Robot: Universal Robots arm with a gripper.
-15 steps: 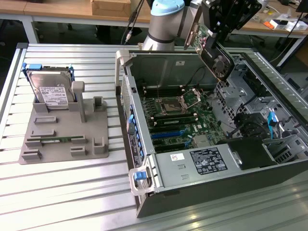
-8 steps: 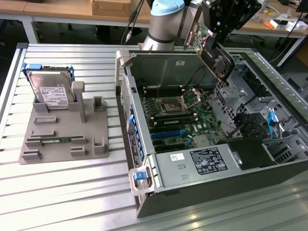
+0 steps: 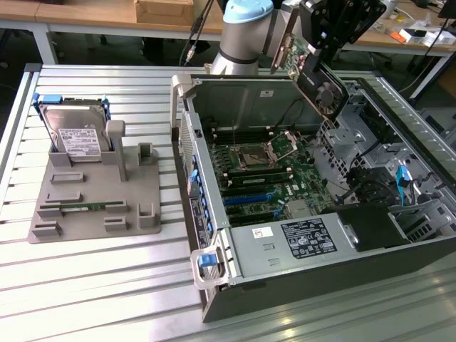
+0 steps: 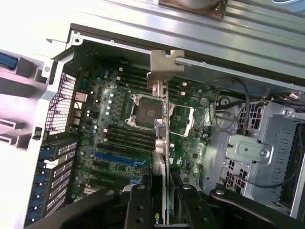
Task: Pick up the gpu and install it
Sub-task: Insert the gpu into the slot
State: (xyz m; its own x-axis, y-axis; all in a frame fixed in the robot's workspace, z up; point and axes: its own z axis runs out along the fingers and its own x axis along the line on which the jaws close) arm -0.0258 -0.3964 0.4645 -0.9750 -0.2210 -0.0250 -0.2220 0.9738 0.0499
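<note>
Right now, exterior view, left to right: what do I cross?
hard drive in its grey stand → blue latch → CPU socket → gpu, held up over the open case by the gripper → blue cable

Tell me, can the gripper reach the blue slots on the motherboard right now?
Probably yes: the gripper, holding the gpu, hangs above the open case, and nothing covers the blue slots.
</note>
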